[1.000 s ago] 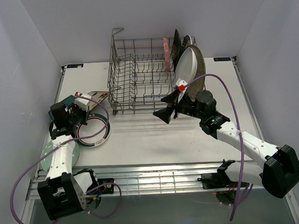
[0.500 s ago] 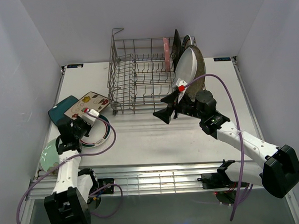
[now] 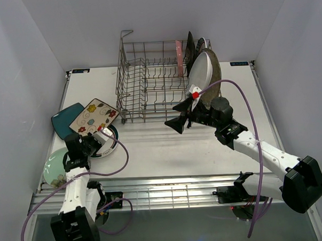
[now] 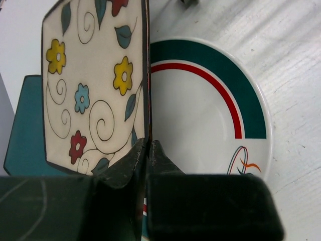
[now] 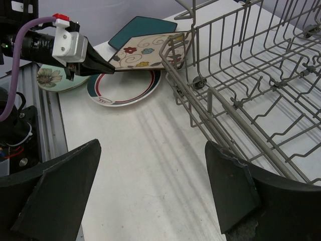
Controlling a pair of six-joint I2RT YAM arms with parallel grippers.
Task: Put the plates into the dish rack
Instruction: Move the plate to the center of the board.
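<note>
My left gripper is shut on the near edge of the cream floral square plate and holds it tilted above the teal-rimmed round plate. In the left wrist view the jaws pinch that plate's rim over the round plate. The teal square plate and a pale green plate lie at the left. The dish rack holds a white oval plate, a speckled grey one, a pink one and a black one at its right end. My right gripper is open and empty beside the rack's front.
The right wrist view shows the rack's front wall close on the right, bare table under the right gripper, and the held cream plate near the rack's corner. White walls close in the table on three sides.
My left arm has drawn back toward the near edge and lowered the cream floral plate, which now lies flatter over the round plate. The right arm has not moved.
</note>
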